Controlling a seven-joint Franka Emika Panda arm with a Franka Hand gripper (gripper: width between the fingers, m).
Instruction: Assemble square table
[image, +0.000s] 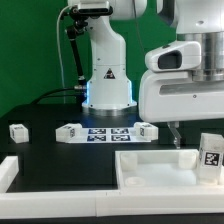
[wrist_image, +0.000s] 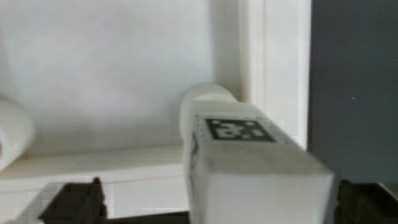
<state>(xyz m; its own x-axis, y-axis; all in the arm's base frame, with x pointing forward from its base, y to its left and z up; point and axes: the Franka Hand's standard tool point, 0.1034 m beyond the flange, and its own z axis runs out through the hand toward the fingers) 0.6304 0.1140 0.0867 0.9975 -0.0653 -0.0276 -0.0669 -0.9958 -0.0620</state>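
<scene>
In the exterior view we see the two-finger gripper (image: 172, 133) hanging above the white plastic square slab with a raised rim (image: 150, 168), which fills the lower part towards the exterior view's right. A short white tagged block leg (image: 210, 152) stands at the far right edge. In the wrist view the dark fingertips (wrist_image: 71, 200) are spread wide and grip nothing, with a tagged white leg (wrist_image: 240, 150) standing between them.
</scene>
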